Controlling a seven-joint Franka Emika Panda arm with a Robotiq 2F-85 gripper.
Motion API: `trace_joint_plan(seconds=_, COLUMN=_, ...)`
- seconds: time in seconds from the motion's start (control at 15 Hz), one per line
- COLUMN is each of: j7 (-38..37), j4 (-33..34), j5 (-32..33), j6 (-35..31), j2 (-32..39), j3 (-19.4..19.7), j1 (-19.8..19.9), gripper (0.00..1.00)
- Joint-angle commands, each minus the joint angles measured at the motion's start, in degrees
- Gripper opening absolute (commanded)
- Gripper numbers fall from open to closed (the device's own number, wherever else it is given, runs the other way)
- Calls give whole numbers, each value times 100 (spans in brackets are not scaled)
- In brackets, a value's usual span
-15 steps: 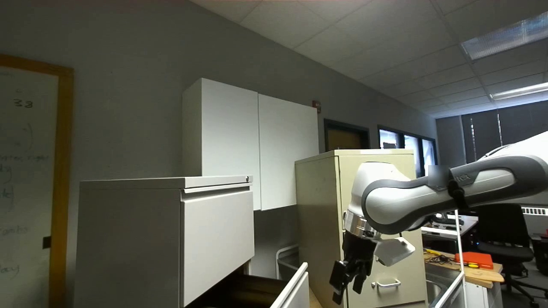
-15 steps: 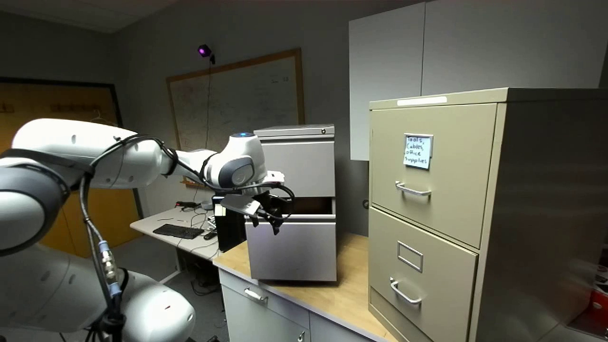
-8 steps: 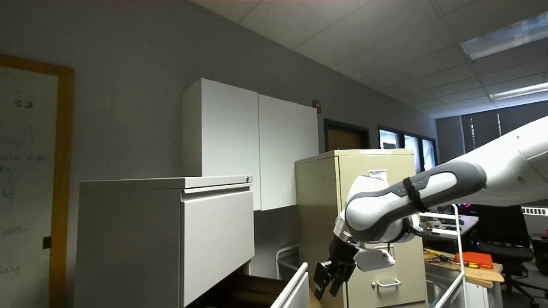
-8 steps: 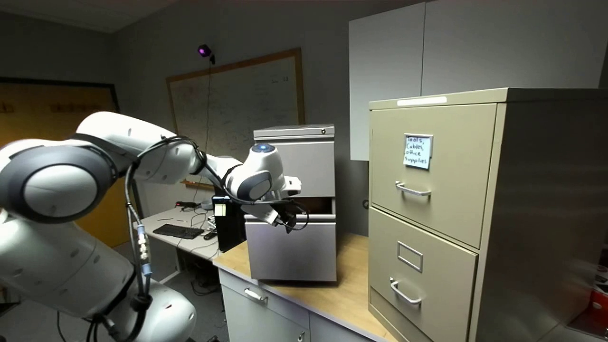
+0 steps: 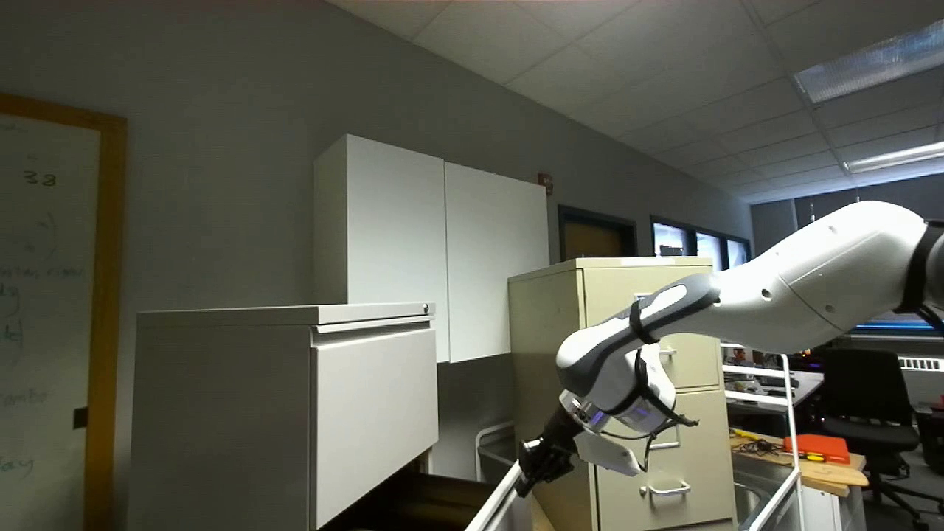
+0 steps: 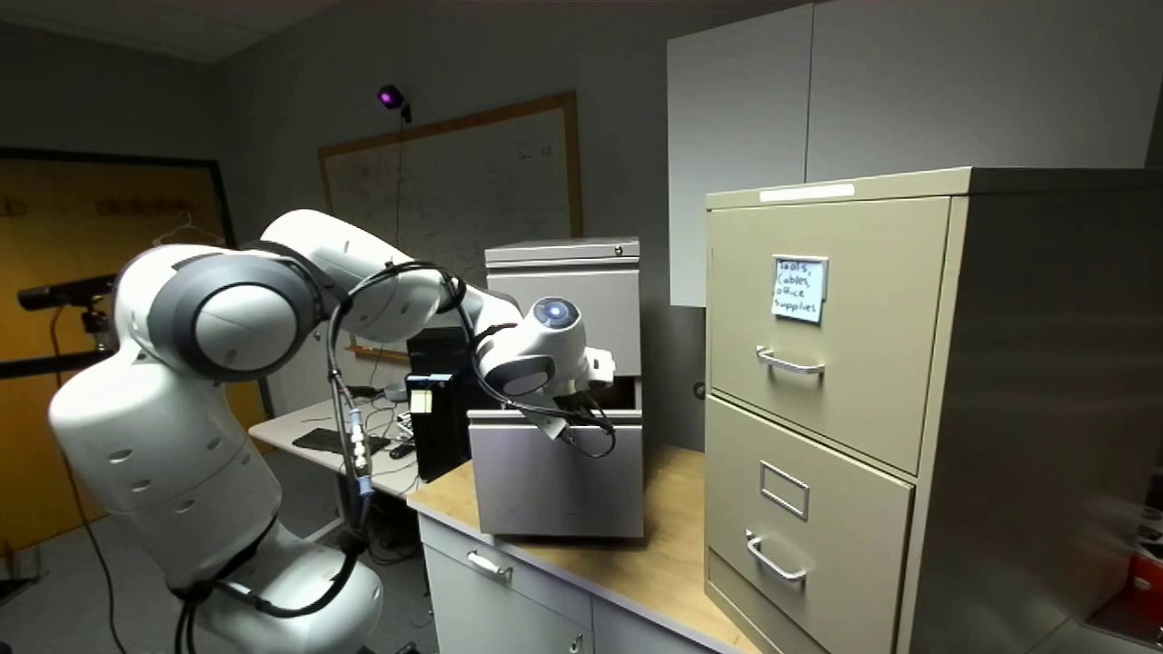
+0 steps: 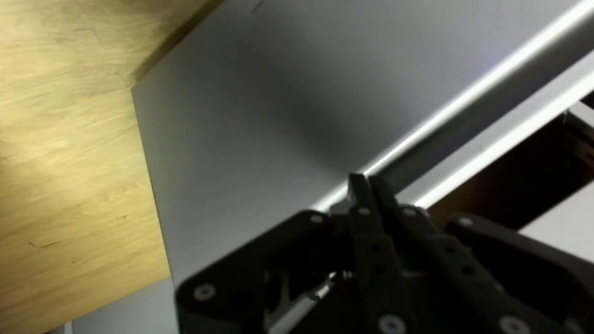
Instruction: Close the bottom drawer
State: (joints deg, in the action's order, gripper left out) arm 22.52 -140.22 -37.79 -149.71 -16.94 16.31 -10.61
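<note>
We see a white arm (image 5: 737, 310), a black strap (image 5: 640, 324) around it, and a grey ring (image 6: 183, 313) circling a white disc (image 6: 247, 327). Its black cables (image 6: 352, 542) carry a silver, blue-ended connector (image 6: 360, 454). A blue light (image 6: 555, 312) sits on a dark cap (image 6: 572, 318); pale screws (image 7: 204, 292) dot the black gripper (image 7: 366, 180).

Bottom drawer (image 5: 518, 515) cut off at 6 o'clock in an exterior view, my gripper (image 7: 367, 179) blurred in the wrist view, so I can't tell whether they touch.
</note>
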Motion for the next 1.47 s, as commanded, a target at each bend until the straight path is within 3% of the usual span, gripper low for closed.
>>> trace_joint_plan(seconds=0.0, j7=852, j4=441, j5=-1323, j6=-6, j2=484, j3=386, j1=-419, gripper=0)
trace_joint_plan(seconds=0.33, j7=1935, j4=691, j5=-2954, j6=298, j2=955, j3=663, j1=-642, gripper=0)
trace_joint_plan(seconds=0.6, j7=2376, j4=1132, j5=-3724, j6=629, j2=1409, j3=611, j1=-679, gripper=0)
trace_joint_plan(seconds=0.67, j7=2459, j4=1282, j5=-3963, j6=805, j2=1551, j3=-82, j1=9, gripper=0)
trace_joint_plan(seconds=1.0, j7=2625, j4=1981, j5=-4583, j6=1028, j2=2126, j3=-841, j1=565, gripper=0)
trace_joint_plan(seconds=1.4, j7=2504, j4=2831, j5=-4588, j6=1100, j2=2823, j3=-1344, j1=771, gripper=0)
